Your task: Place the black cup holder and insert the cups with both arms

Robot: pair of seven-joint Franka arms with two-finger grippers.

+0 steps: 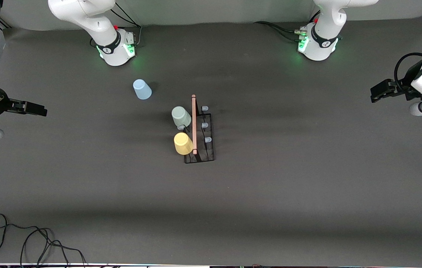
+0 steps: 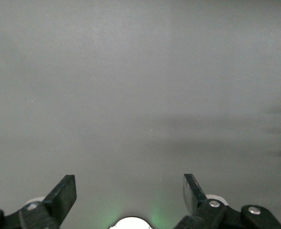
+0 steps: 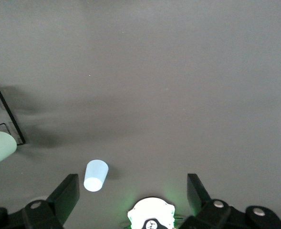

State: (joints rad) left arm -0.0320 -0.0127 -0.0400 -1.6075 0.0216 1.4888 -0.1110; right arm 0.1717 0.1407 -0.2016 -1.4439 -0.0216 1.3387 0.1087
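Looking for writing first, we find only a small dark emblem on the collar of each arm's base, too small to read.

We see the black cup holder (image 1: 200, 134) standing upright near the middle of the grey table (image 1: 307, 193), its wooden handle (image 1: 194, 124) running along the top. Two cups sit upside down on its pegs on the side toward the right arm's end: the grey-green cup (image 1: 180, 116) and, nearer the front camera, the yellow cup (image 1: 183, 143). Three pale-capped pegs (image 1: 205, 125) on the side toward the left arm's end are bare. The light blue cup (image 1: 142, 89) stands upside down on the table, apart from the holder, farther from the front camera and toward the right arm's base (image 1: 116, 48).

We find the right gripper (image 1: 34, 108) parked at its own end of the table, fingers apart and holding nothing. The left gripper (image 1: 380, 92) waits at its end, fingers (image 2: 64, 193) likewise spread and empty.

A loose black cable (image 1: 28, 242) lies at the table edge nearest the camera, well apart from the cups. Nothing stands between either gripper and the holder.
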